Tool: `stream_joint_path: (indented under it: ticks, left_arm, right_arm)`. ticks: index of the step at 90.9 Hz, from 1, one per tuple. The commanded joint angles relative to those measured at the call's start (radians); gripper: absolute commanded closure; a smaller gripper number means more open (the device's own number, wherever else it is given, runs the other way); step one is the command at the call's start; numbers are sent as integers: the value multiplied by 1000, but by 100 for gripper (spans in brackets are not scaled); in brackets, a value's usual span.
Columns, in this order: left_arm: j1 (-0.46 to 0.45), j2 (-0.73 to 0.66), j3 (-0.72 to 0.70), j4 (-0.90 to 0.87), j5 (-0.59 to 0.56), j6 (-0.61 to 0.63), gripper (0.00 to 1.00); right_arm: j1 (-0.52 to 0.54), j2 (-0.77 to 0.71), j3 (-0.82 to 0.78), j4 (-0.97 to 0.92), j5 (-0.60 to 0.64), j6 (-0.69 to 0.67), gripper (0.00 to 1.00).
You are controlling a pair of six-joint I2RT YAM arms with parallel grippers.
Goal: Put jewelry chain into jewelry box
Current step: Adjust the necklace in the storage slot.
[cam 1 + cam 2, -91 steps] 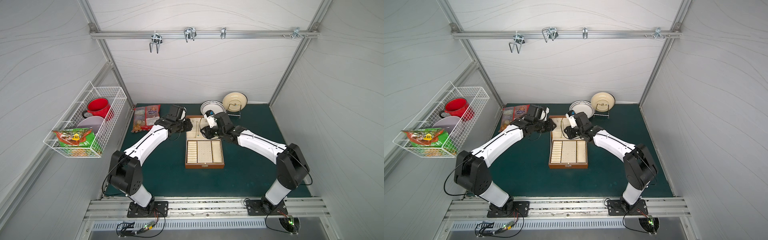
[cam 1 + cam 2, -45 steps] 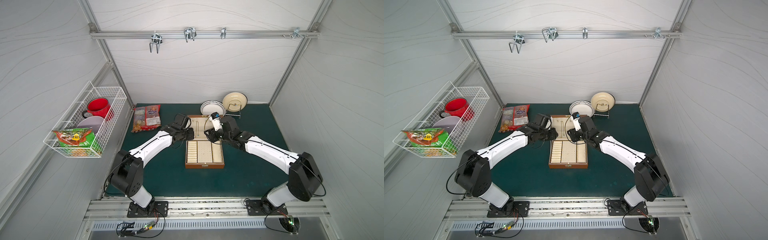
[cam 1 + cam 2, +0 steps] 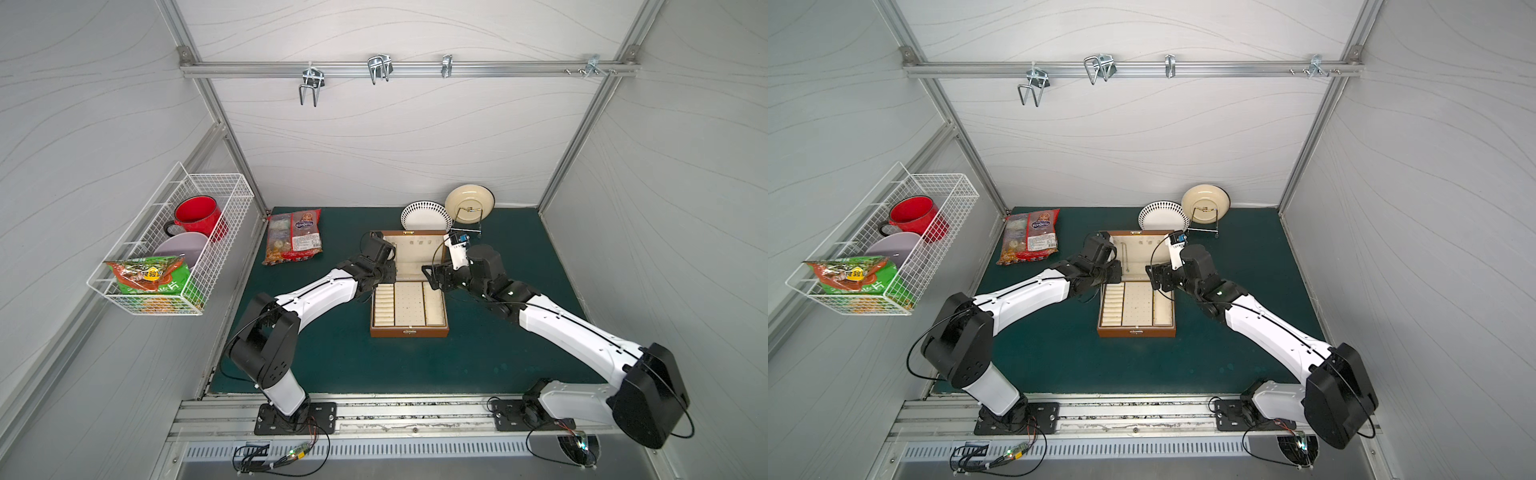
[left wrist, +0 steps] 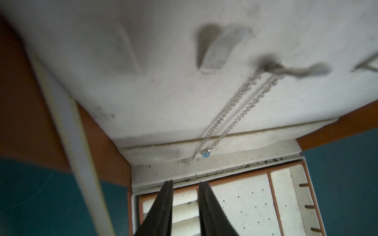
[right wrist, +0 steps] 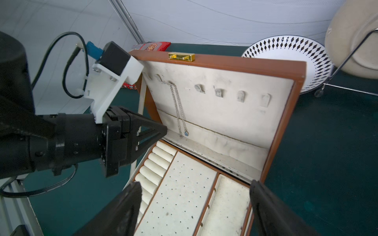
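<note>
We call placement done: jewelry chain (image 5: 177, 108) hangs on jewelry box (image 5: 282, 126) lid hook (image 5: 163, 80), 11 o'clock of tray (image 5: 184, 194). Left fingers (image 4: 162, 208) barely apart, right fingers (image 5: 122, 208) wide, both empty.

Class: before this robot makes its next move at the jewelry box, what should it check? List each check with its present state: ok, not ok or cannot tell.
1. The lid of the jewelry box stands open: ok.
2. The jewelry chain hangs from a hook in the lid: ok.
3. The chain is securely seated on that hook: cannot tell, since the hook is blurred.
4. The fingers of the left gripper are clear of the chain and hold nothing: ok.
5. The fingers of the right gripper are wide apart and hold nothing: ok.
</note>
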State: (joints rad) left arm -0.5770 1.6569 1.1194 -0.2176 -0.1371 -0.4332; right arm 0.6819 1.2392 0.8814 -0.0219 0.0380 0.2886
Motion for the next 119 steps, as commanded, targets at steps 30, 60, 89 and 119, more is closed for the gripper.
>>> stream_joint_path:
  ticks: [30,60,89,119]
  left_arm:
    - [-46,74,-12,135,-62,10,75]
    - [-53,120,7,130,-115,-7,75]
    - [-56,134,8,141,-121,-13,75]
    - [-56,105,-5,137,-109,-18,75]
  right_arm:
    - [-34,-101,-71,-15,28,16,1]
    - [-36,-118,-83,-18,23,15,1]
    - [-36,-80,-109,-74,-56,70,12]
    - [2,-130,-268,-235,-24,170,22]
